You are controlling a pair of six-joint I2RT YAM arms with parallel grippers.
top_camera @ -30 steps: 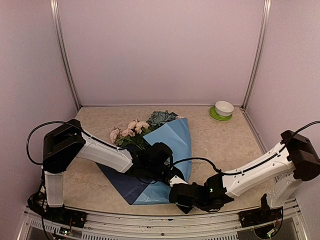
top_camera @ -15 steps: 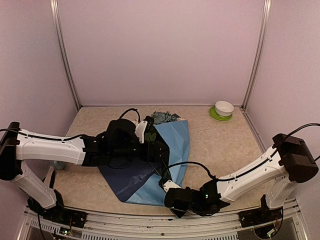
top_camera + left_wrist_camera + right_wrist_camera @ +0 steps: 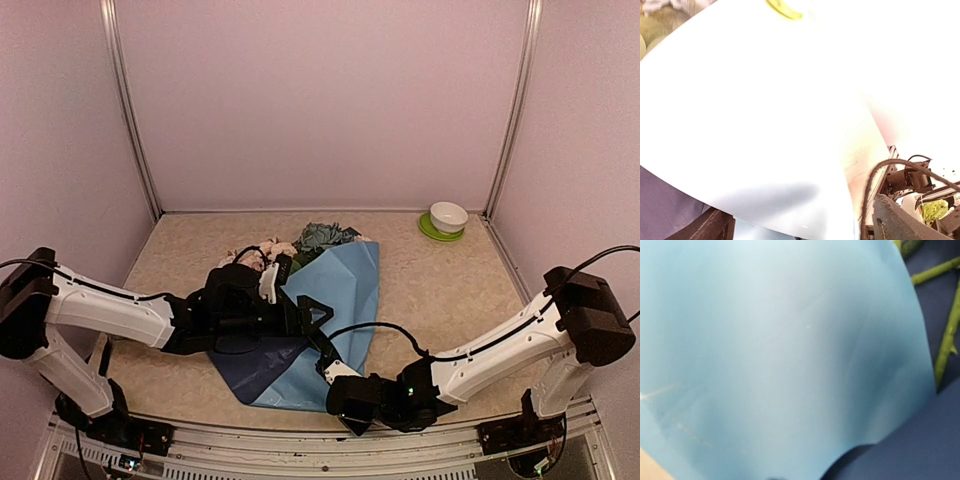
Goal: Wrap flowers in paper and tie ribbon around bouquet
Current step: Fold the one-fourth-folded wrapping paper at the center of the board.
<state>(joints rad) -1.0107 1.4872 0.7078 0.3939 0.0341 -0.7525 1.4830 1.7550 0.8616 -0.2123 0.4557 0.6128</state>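
Although paper (image 3: 345, 285) is lying half folded over flowers (image 3: 320, 236) mid-table, rolling and tying are waiting; left end effector (image 3: 312, 312) is moving with jaws open, right end effector's (image 3: 345, 412) state I cannot tell.

The top view looks down from above and behind the two arm bases at its bottom edge. It faces the pale back wall and stands far enough off to take in the whole beige speckled tabletop (image 3: 450, 290). The left wrist view sits hard against the large light blue sheet of wrapping paper (image 3: 345, 285). Here the sheet (image 3: 765, 125) is washed out white across most of the frame, and only the lower right opens onto a black cable (image 3: 890, 163). The right wrist view is as close, with the sheet (image 3: 775, 355) filling it and thin green stems (image 3: 946, 342) at the right edge. All three views share that sheet.
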